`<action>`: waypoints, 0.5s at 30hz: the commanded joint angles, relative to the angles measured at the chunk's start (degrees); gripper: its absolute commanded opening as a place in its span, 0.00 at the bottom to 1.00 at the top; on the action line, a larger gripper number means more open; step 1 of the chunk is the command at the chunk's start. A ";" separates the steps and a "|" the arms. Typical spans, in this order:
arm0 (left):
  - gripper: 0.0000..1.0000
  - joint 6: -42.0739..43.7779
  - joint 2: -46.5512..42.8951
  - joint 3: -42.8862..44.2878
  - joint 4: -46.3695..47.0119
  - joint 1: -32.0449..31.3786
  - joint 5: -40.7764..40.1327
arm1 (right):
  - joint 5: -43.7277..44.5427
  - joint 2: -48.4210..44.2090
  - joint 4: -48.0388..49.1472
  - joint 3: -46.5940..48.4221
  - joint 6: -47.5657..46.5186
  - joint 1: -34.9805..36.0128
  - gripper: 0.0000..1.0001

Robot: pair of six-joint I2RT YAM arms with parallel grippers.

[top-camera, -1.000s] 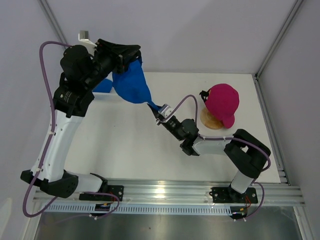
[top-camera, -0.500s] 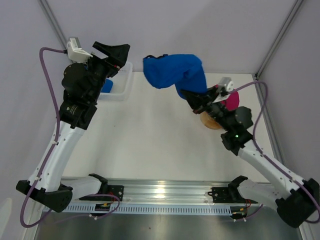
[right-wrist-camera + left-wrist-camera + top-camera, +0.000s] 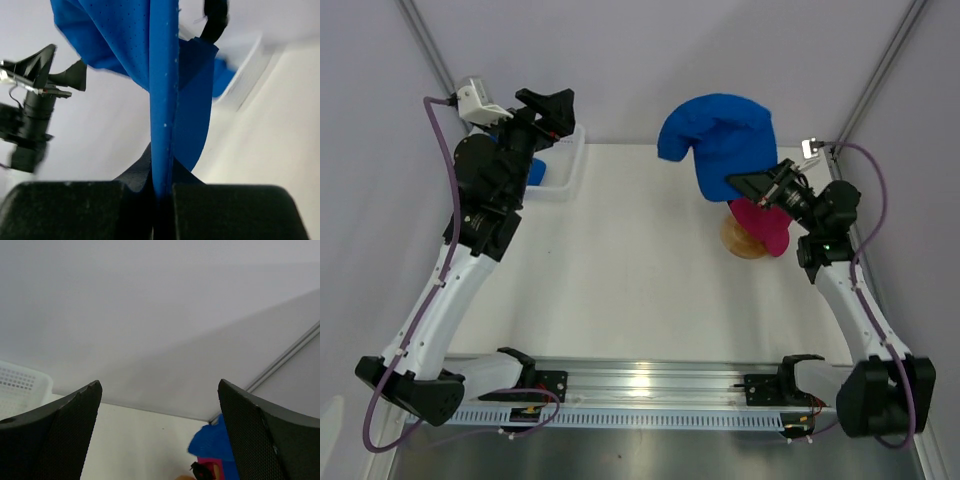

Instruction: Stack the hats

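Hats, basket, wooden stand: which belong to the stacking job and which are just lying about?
Part of the job: held blue hat, pinched by the right pincer; pink hat; second blue hat, in the white basket.
Just there: white basket; wooden stand, under the pink hat.

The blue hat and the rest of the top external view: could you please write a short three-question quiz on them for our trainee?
1. True or false: the left arm's jaws are open and hold nothing.
2. Where does the pink hat sit? A: in the white basket. B: on the round wooden stand. C: in the left arm's jaws.
3. Fill in: the right arm's jaws are shut on the ___ hat.

Key: 1 true. 2 B. 3 blue, the blue hat held up above the stand.
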 commanded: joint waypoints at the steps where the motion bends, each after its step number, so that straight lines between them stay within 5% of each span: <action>1: 1.00 7.90 -0.37 0.43 1.72 0.13 -0.68 | -14.92 5.94 7.97 -1.85 26.51 -0.19 0.00; 5: 0.99 10.20 -0.45 -1.04 1.08 0.13 -2.00 | -3.79 1.57 -25.77 11.81 5.39 1.13 0.00; 15: 0.99 10.46 2.71 0.62 0.39 0.13 3.88 | -10.78 3.84 -28.34 20.83 4.19 -6.40 0.00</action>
